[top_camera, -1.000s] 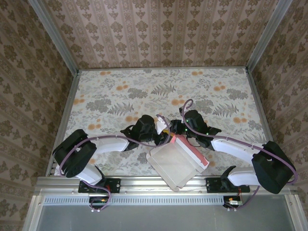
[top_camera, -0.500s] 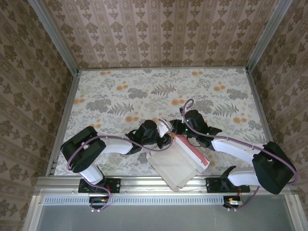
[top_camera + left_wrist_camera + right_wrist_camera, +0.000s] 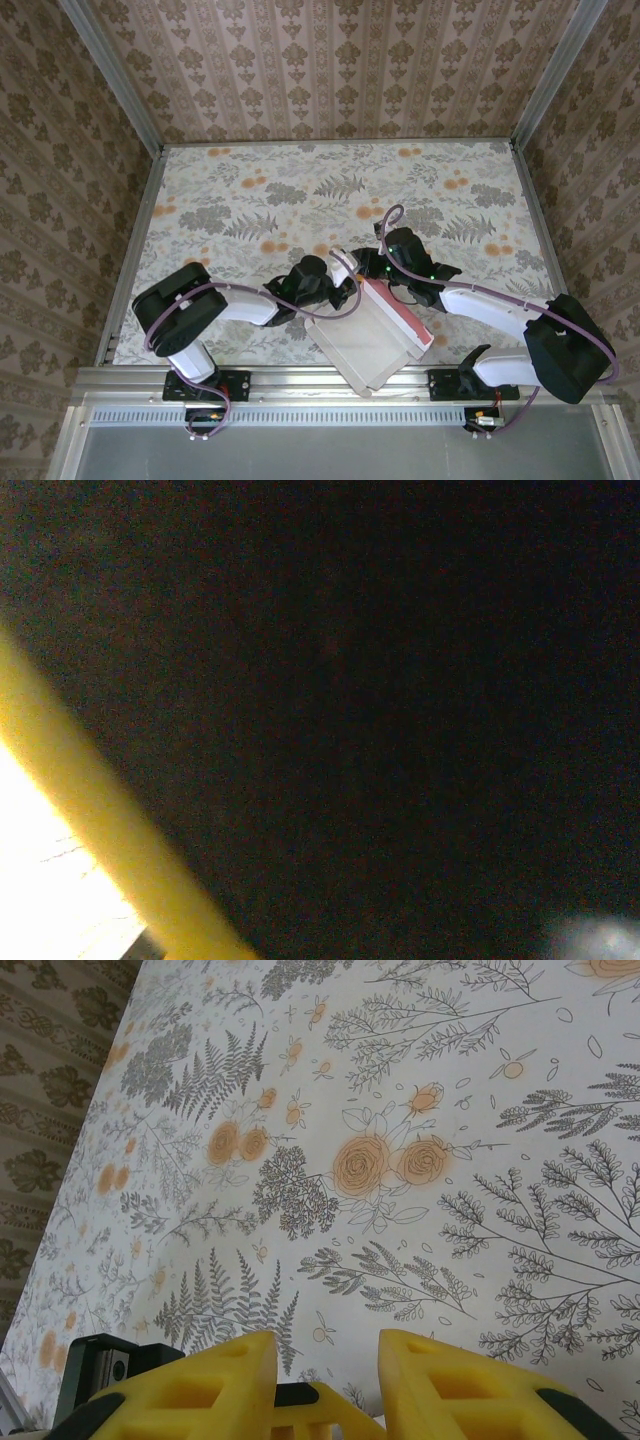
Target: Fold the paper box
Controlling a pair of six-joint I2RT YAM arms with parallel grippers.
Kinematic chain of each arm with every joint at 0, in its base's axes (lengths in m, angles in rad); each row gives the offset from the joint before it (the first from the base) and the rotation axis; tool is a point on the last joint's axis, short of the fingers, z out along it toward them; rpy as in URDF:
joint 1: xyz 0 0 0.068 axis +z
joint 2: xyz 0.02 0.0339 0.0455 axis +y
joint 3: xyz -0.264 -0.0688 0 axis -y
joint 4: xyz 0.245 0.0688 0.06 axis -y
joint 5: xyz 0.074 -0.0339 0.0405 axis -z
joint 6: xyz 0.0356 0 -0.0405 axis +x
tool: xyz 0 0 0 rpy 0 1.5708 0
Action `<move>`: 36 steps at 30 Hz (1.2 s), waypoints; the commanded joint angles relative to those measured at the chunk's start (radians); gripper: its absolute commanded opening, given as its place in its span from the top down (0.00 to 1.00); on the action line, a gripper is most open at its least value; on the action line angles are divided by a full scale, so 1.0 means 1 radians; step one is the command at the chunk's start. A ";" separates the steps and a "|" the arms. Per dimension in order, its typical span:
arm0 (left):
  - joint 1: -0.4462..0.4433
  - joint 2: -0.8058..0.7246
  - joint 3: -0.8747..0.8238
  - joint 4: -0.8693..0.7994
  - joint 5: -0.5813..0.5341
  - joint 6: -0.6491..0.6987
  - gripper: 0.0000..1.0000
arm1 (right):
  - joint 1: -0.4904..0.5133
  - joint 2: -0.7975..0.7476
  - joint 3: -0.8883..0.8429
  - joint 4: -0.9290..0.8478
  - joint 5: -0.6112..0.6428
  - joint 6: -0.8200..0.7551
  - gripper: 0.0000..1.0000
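My left gripper [image 3: 338,283] sits at the paper box's [image 3: 365,342] upper-left corner, probably bracing a flap; can't tell if it's clenched. My right gripper [image 3: 328,1355] is parted, nothing between, by the box's pink side. Box is lower centre on the floral desk [image 3: 230,200], with patterned walls [image 3: 300,60] around.

The top view looks down on the table [image 3: 230,195]; the right wrist view skims it closely.

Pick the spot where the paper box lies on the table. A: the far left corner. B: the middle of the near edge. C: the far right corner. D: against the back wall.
B: the top view shows the paper box lying at the middle of the near edge of the table.
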 commanded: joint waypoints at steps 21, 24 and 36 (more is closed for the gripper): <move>-0.060 0.010 0.005 -0.017 -0.338 0.023 0.93 | -0.017 -0.040 0.020 -0.071 -0.039 0.043 0.62; -0.058 -0.005 0.008 -0.042 -0.392 0.000 0.91 | -0.036 -0.080 0.056 -0.130 -0.059 0.045 0.58; -0.019 -0.061 0.014 -0.122 -0.630 -0.130 0.87 | -0.243 -0.273 0.177 -0.569 -0.174 -0.107 0.47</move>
